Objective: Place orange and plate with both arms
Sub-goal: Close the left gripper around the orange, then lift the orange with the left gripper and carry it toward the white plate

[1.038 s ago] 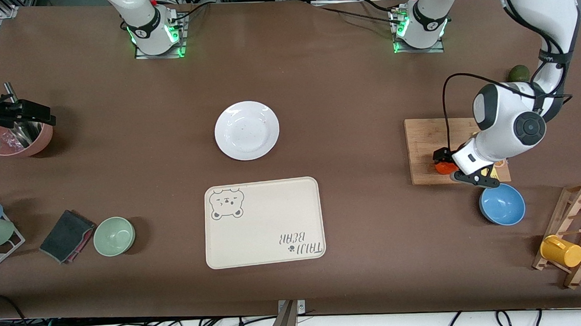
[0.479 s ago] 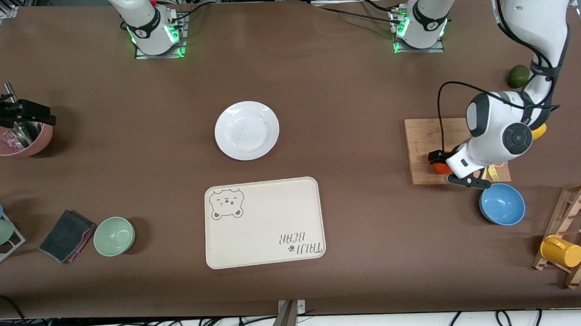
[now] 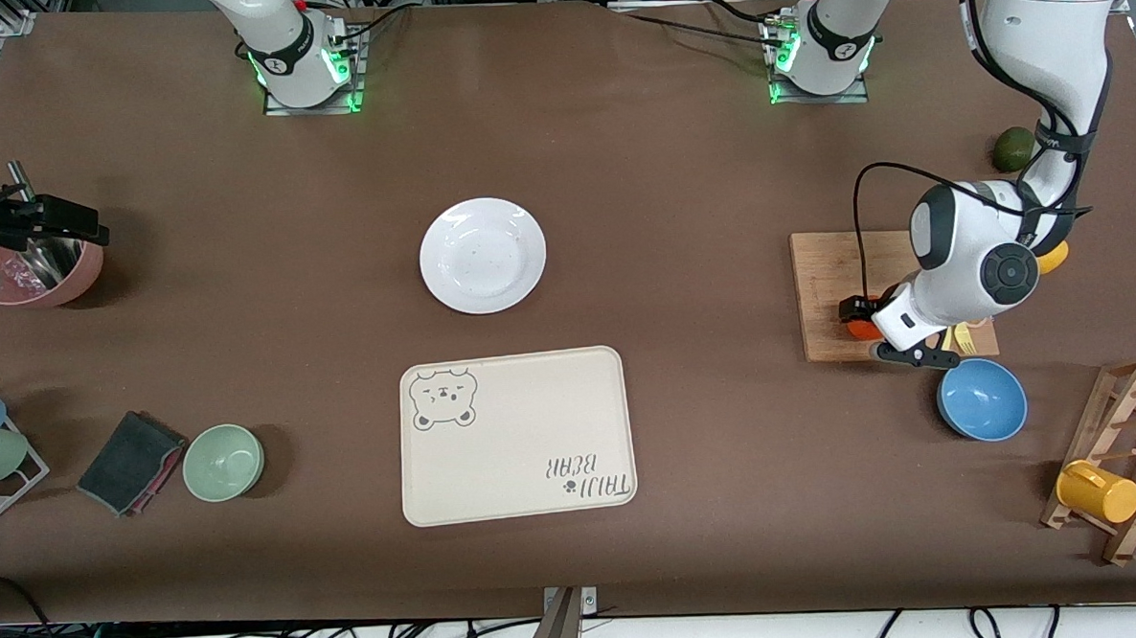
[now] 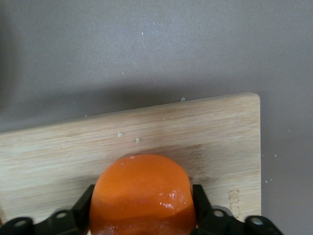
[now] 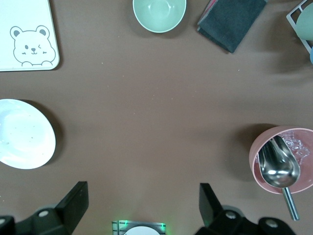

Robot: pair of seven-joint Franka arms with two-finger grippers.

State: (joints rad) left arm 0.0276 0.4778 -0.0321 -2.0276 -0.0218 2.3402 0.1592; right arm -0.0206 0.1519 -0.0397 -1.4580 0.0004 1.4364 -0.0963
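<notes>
- The orange (image 4: 142,193) sits on the wooden cutting board (image 3: 830,274) at the left arm's end of the table, near the board's corner closest to the front camera and toward the table's middle.
- The left gripper (image 3: 868,331) is down on the board and clenched on the orange: in the left wrist view a black finger (image 4: 204,208) presses each flank of the fruit, which fills the gap between them.
- In the front view only a sliver of the orange (image 3: 856,327) shows beside the white wrist.
- The board lies flat on the brown table (image 3: 678,209); a printed fruit picture at its edge is mostly hidden under the left arm.
- The plate (image 3: 483,256) lies empty near the table's middle, well apart from the orange, toward the right arm's end from it.
- The cream bear-printed tray (image 3: 516,436) lies just nearer the front camera than the plate, not touching it, and carries nothing.
- The blue bowl (image 3: 982,399) stands just off the board, nearer the front camera, close under the left gripper's wrist.
- A dark green avocado-like fruit (image 3: 1013,149) lies farther from the camera than the board, and a yellow fruit (image 3: 1052,258) peeks out beside the left arm's elbow.
- A yellow cup (image 3: 1098,492) hangs on a wooden rack (image 3: 1135,457) at the table's corner.
- The right gripper (image 5: 142,200) waits with its jaws spread wide, holding nothing, over the right arm's end of the table beside the pink bowl (image 3: 44,275), which holds a metal scoop.
- The pale green bowl (image 3: 223,462) and a folded dark cloth (image 3: 131,462) lie nearer the front camera at that same end.
</notes>
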